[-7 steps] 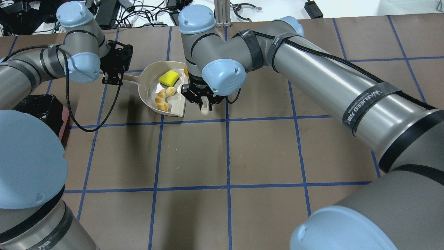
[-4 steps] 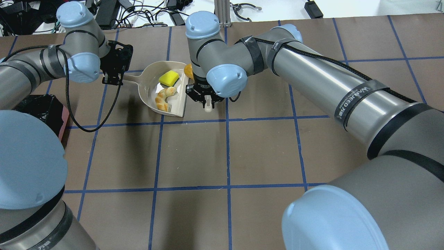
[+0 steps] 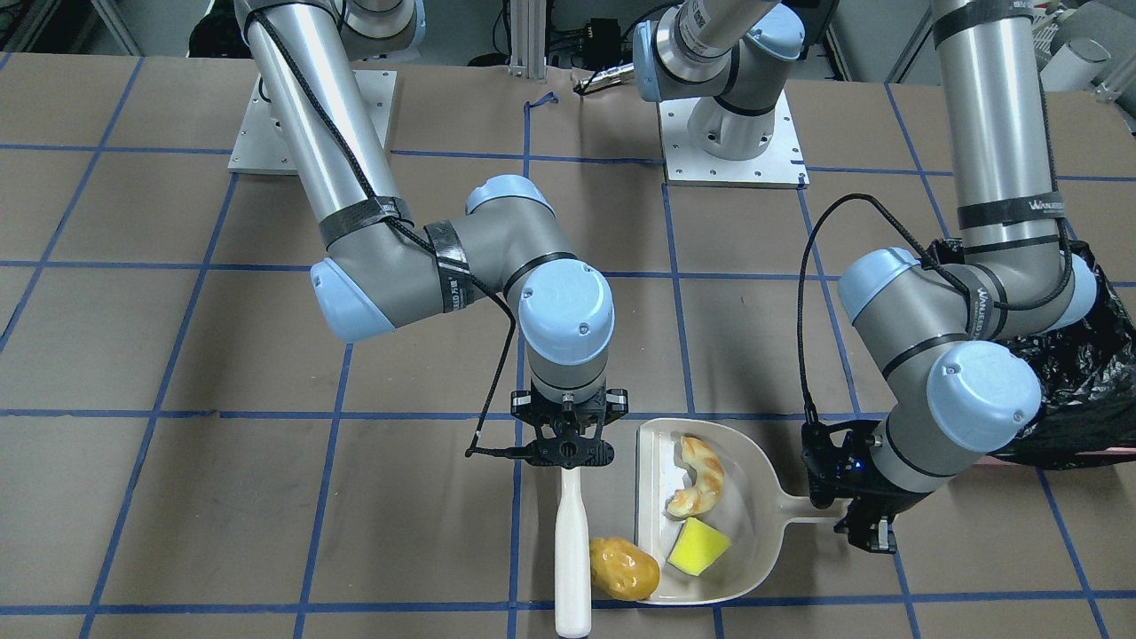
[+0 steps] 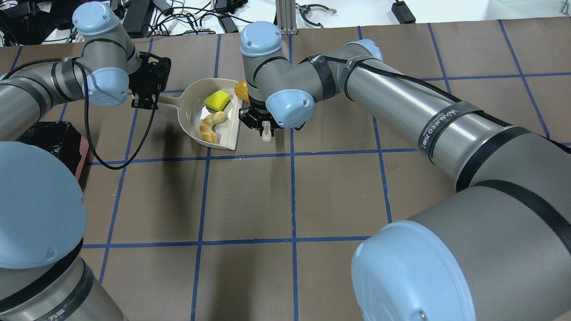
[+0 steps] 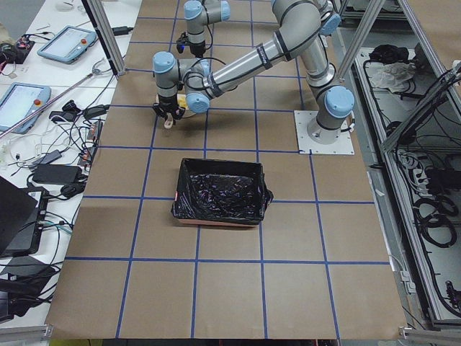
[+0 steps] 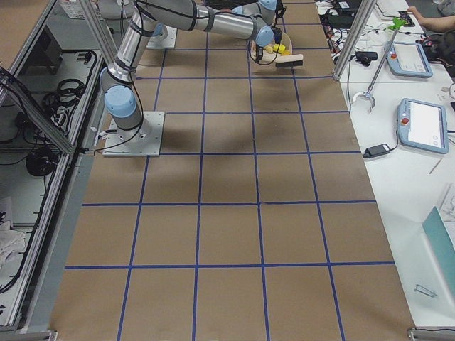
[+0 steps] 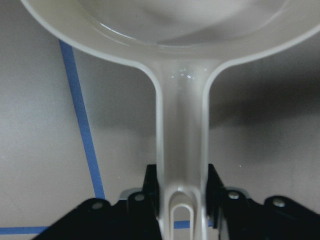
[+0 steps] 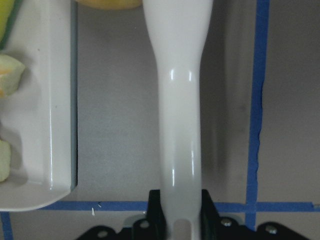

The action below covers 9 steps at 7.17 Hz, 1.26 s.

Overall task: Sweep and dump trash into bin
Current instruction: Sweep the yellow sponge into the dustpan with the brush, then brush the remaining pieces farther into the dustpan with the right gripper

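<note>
One short carry lies ahead: the bin (image 4: 49, 136) sits at the left of the surface (image 4: 339, 196), close to the dustpan (image 4: 189, 111). Farther out, the left gripper (image 4: 143, 104) has its jaws clamped on the end of the pan's handle (image 7: 181, 130), so a tilted lift could let the load slide out of the open mouth on the right. The croissant piece (image 4: 209, 126) lies closest to that lip. The sponge wedge (image 4: 217, 100) sits beyond it. Right of the mouth, the right gripper (image 4: 264, 130) has its jaws closed on the white sweeping tool (image 3: 571, 550). Farthest, the golden-brown lump (image 4: 242, 90) rests outside the pan, at the lip's far corner. Being round and glossy, it could roll past that corner if the stroke comes off-centre, or the tool could shove the pan.
</note>
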Motion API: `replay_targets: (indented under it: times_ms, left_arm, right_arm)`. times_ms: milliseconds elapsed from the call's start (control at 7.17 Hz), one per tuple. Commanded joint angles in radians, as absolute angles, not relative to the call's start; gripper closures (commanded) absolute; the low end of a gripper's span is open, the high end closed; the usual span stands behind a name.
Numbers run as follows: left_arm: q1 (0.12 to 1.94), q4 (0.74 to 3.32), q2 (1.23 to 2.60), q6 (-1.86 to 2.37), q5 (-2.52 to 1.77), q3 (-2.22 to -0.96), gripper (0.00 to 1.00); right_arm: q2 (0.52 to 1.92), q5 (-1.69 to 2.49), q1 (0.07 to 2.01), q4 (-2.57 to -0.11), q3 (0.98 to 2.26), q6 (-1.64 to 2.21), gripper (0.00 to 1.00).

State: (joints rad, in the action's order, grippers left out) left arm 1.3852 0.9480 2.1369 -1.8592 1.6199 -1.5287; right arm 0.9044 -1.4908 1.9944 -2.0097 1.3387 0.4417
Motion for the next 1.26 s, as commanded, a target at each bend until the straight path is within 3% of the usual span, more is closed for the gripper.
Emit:
replay_targets:
  times_ms: [0,1116]
  left_arm:
    - [1.385,0.948,2.137,-1.859,1.62,-1.528,0.93]
    - [1.385,0.948,2.138,-1.859,1.62,-1.529,0.93]
  right_arm:
    - [0.885,-1.48,2.008,-2.048,1.338,0.503,1.0]
    - [0.845,-1.425,2.132,-2.132,1.31,0.779,1.0]
